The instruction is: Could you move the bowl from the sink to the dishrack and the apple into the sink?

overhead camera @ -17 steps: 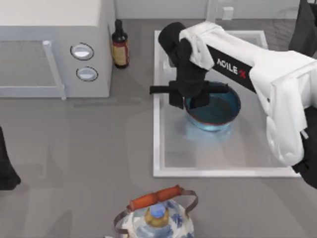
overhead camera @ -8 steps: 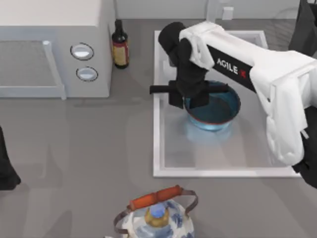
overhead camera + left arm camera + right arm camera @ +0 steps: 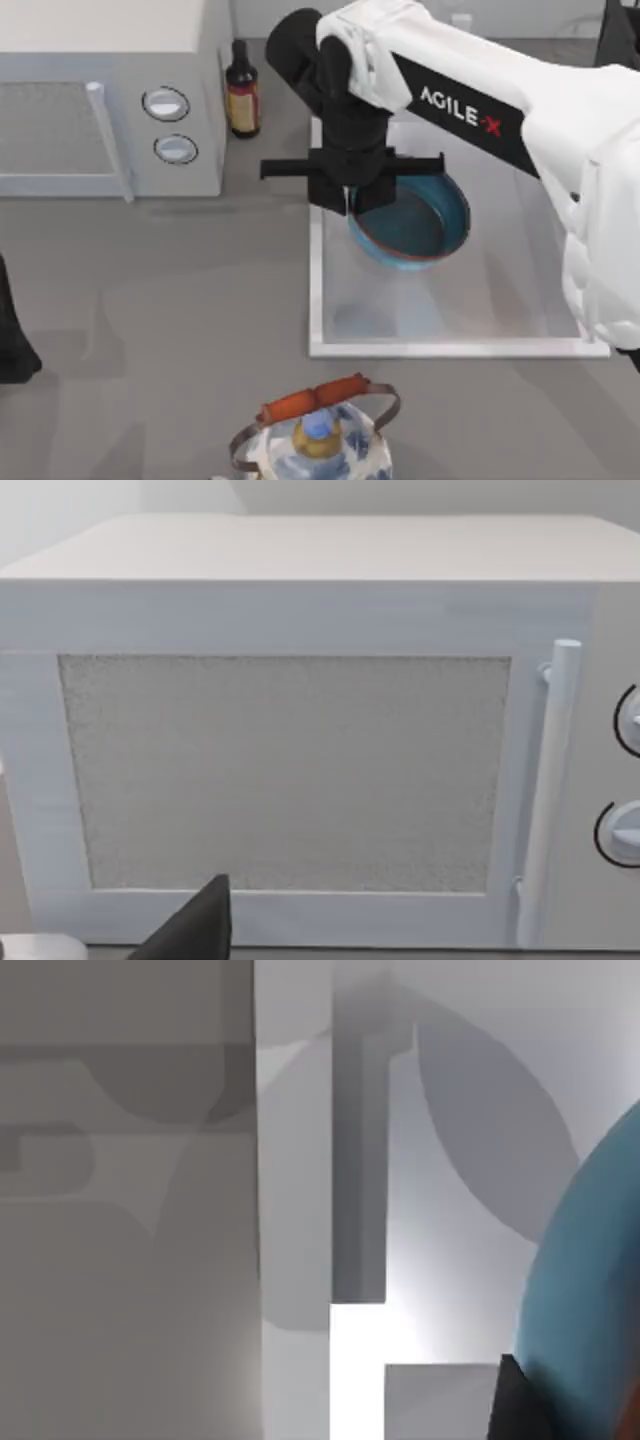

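Right gripper (image 3: 352, 203) clenched on bowl (image 3: 415, 222) rim — lifted, tilted over sink (image 3: 318, 300) left edge, left gripper's grip impossible to tell.

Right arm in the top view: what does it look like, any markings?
The right arm has glossy white rounded shells with a black strip lettered AGILE·X in white, the X red. Its wrist and right gripper are matte black, with a flat black crossbar.
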Available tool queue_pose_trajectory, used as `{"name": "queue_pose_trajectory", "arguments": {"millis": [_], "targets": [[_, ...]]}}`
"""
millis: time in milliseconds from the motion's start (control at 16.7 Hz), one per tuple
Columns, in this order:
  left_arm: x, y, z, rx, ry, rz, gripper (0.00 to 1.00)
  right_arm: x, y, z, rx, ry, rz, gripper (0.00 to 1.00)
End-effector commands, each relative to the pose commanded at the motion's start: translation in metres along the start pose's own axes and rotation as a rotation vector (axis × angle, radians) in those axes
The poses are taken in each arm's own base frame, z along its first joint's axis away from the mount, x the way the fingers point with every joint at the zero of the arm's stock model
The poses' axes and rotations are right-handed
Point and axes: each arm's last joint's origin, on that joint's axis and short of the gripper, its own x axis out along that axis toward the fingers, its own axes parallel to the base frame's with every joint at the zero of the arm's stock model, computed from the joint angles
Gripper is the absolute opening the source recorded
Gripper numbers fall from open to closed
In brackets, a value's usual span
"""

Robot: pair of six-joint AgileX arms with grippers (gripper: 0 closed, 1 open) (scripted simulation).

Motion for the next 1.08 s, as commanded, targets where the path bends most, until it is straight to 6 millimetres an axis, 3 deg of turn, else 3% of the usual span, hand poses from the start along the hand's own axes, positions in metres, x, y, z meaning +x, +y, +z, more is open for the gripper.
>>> {"name": "queue_pose_trajectory", "arguments": {"millis": [240, 420, 540, 780, 1080], "targets": [[0.0, 0.0, 0.0, 0.0, 0.0, 0.0, 1.0, -0.11, 0.008, -0.063, 0.001, -0.006, 0.004, 0.0], [0.0, 0.0, 0.0, 0.0, 0.0, 0.0, 1.0, -0.183, -0.007, -0.119, 0.006, -0.014, 0.013, 0.0], [0.0, 0.0, 0.0, 0.0, 0.0, 0.0, 1.0, -0.216, -0.021, -0.152, 0.009, -0.018, 0.019, 0.0], [0.0, 0.0, 0.0, 0.0, 0.0, 0.0, 1.0, -0.245, -0.041, -0.19, 0.01, -0.015, 0.012, 0.0], [0.0, 0.0, 0.0, 0.0, 0.0, 0.0, 1.0, -0.246, -0.042, -0.191, 0.015, -0.015, 0.013, 0.0]]}}
